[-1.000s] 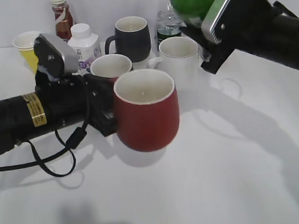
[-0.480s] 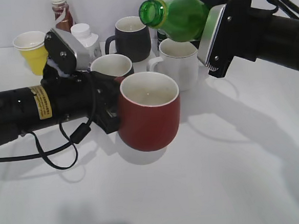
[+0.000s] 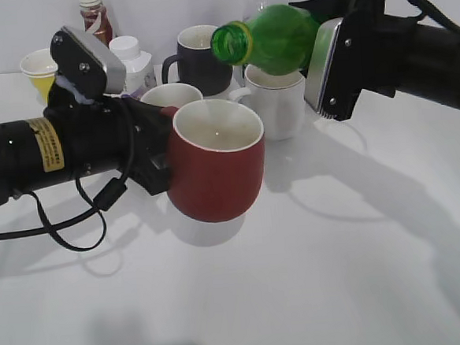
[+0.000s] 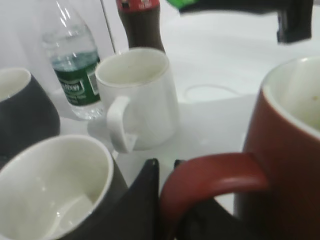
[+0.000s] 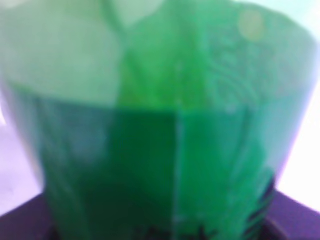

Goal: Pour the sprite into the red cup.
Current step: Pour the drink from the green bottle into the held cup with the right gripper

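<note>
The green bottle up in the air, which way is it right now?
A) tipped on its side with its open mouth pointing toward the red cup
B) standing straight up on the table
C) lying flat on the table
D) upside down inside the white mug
A: the green bottle is held off the table by the right tool, tipped sideways, its uncapped mouth above and behind the red cup that the left tool holds.

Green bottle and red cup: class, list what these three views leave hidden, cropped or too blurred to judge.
- Green bottle: base hidden by the right pincer in the exterior view; the right wrist view is a green blur.
- Red cup: handle hidden behind its body and the left arm in the exterior view; cropped by the right edge in the left wrist view.
- Liquid in either: not discernible.
</note>
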`<control>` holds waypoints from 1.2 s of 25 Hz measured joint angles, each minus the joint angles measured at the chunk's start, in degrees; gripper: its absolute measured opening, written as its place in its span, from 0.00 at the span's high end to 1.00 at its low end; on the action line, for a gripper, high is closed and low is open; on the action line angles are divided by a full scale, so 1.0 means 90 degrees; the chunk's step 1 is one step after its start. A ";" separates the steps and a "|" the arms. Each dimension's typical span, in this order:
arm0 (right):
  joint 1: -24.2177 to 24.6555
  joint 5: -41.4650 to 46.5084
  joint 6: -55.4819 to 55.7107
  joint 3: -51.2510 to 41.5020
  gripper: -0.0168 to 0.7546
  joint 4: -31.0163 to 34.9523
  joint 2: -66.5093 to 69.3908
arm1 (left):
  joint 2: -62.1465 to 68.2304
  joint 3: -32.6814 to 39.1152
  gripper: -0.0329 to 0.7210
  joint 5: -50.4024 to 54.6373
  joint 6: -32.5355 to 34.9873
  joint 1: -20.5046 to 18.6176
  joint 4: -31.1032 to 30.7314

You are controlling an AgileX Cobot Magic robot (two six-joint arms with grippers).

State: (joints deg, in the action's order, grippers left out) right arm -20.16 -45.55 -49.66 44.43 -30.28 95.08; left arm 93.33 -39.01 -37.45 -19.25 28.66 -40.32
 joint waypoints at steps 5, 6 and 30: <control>0.0000 0.0065 -0.0365 0.0000 0.42 0.0000 0.0000 | -0.0006 0.0000 0.88 0.0151 0.0000 -0.0045 0.0000; 0.0000 0.0079 -0.0436 0.0000 0.42 0.0000 0.0000 | -0.0006 0.0000 0.88 0.0170 0.0000 -0.0050 -0.0014; 0.0000 0.0138 -0.1745 0.0000 0.42 -0.0005 0.0000 | -0.0006 0.0000 0.88 -0.0190 0.0000 -0.0058 -0.0640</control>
State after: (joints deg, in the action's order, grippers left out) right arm -20.16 -44.31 -65.36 44.43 -30.33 95.08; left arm 93.27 -39.01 -39.15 -19.25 28.14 -46.08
